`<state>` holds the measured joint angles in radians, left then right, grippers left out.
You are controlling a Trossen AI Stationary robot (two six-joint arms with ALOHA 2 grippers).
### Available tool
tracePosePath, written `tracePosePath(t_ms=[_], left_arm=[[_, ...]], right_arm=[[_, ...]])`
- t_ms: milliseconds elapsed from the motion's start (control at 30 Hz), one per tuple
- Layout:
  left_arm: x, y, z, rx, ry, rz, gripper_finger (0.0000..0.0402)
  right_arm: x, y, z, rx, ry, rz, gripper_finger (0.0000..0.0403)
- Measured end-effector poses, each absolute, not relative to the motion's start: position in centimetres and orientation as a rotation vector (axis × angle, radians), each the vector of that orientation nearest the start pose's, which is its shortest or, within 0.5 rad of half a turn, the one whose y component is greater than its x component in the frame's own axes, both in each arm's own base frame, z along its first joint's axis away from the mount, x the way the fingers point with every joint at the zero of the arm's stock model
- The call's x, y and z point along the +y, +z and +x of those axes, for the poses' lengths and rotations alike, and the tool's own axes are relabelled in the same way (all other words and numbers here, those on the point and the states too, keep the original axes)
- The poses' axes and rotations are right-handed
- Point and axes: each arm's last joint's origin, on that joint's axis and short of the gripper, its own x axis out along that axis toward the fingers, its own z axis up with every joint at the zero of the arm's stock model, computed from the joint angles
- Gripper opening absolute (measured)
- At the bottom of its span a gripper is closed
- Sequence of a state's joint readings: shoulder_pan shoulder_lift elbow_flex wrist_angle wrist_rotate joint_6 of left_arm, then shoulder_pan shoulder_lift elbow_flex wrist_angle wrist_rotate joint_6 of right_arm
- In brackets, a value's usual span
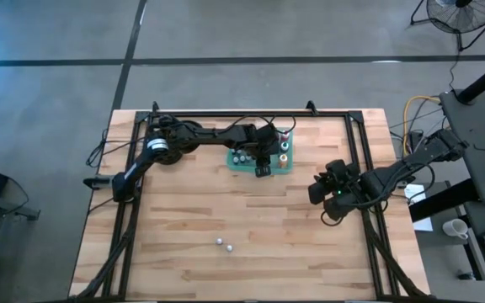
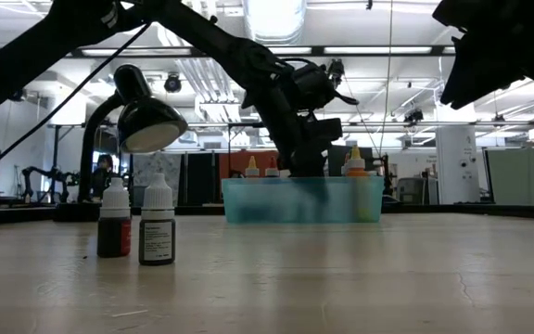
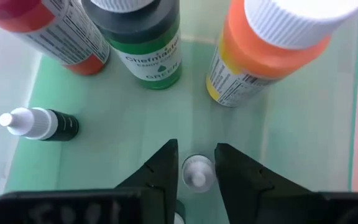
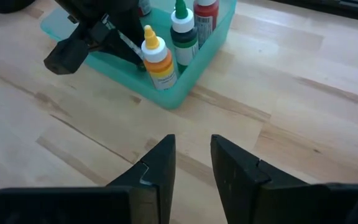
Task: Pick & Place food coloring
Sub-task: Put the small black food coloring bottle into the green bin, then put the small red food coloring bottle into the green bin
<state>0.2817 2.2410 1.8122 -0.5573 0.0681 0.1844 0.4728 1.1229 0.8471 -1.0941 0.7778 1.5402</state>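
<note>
The food coloring stands in a translucent green tray [image 1: 232, 166] at the far middle of the table. In the left wrist view, red [image 3: 61, 37], green [image 3: 145, 43] and orange [image 3: 260, 56] bottles stand upright on its floor. A small dark bottle [image 3: 42, 124] stands upright there. My left gripper [image 3: 196, 147] reaches down into the tray, open. Its fingers stand close on either side of a tiny white-capped bottle [image 3: 197, 171] that stands upright on the tray floor. My right gripper [image 4: 193, 140] hovers open and empty over bare wood, right of the tray.
Two small dark bottles with white caps [image 2: 114, 221] [image 2: 157, 223] stand upright on the wood near the table's front middle [image 1: 225, 244]. A black frame rail [image 1: 365, 168] runs along the table's sides. Open wood lies between the tray and these two bottles.
</note>
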Motion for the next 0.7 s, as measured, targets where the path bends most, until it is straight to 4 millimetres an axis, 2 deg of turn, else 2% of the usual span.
tracePosePath(t_ms=[267, 533, 700], left_arm=[[13.3, 18.8, 46.5, 0.979, 0.106, 0.001, 0.0121], [13.2, 21.6, 46.2, 0.949, 0.113, 0.014, 0.0133], [13.0, 24.4, 45.9, 0.963, 0.095, 0.042, 0.0133]], right_arm=[[6.2, 24.6, 16.5, 0.616, -0.943, 0.564, 0.0102], [6.0, 24.6, 16.5, 0.621, -0.95, 0.548, 0.0095], [5.7, 24.6, 16.7, 0.622, -0.961, 0.542, 0.0095]])
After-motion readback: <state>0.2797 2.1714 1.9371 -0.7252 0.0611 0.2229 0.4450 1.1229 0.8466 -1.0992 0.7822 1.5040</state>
